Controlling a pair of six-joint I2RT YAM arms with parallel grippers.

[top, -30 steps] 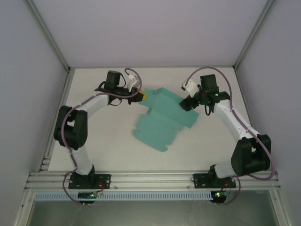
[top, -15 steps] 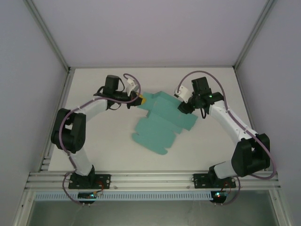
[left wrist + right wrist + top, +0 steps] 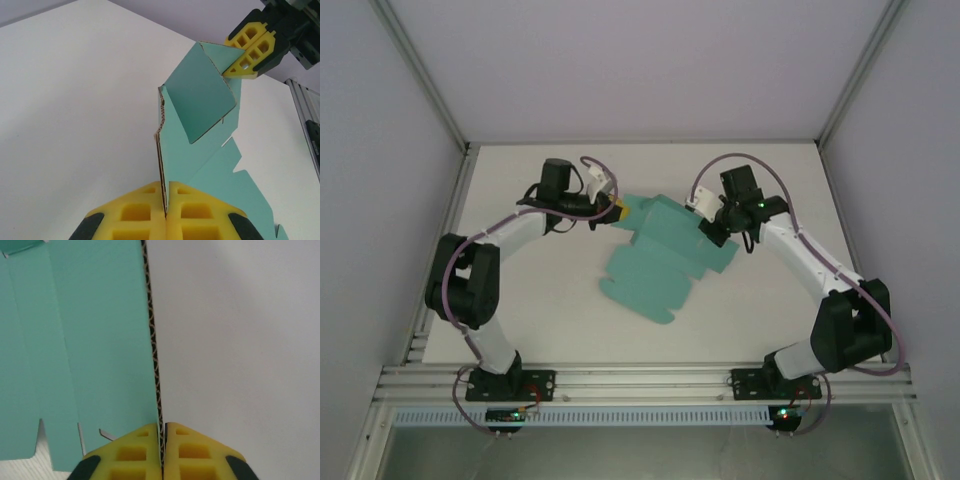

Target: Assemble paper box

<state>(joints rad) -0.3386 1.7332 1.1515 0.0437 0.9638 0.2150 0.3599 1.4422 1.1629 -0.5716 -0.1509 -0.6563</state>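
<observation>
**mik_r:** White tabletop (image 3: 545, 315), pale booth walls all round. The teal paper box (image 3: 658, 262) is lying mid-table as a mostly flat die-cut sheet, with its far end lifted off the surface. Anyone spot what just changed?

**jo_bots:** Yeah, the right gripper (image 3: 708, 226). A second ago it sat off the sheet's right edge with its jaws spread. Now it's moved in on the far right panel and pinched down. Its wrist cam shows the yellow fingers (image 3: 134, 452) squeezed onto the corrugated card edge, basically no gap.

**mik_r:** And the left gripper (image 3: 618, 209)?

**jo_bots:** Hasn't really budged, still clamped tight on the far left flap. In its own wrist view the card stands on edge between the pads, and one panel is already folded up toward the other arm.

**mik_r:** So what does that mean for the task?

**jo_bots:** My guess is both sides are now held, so the actual wall folding can start. It looks like early days, since most of the flaps are still flat on the table.
</observation>
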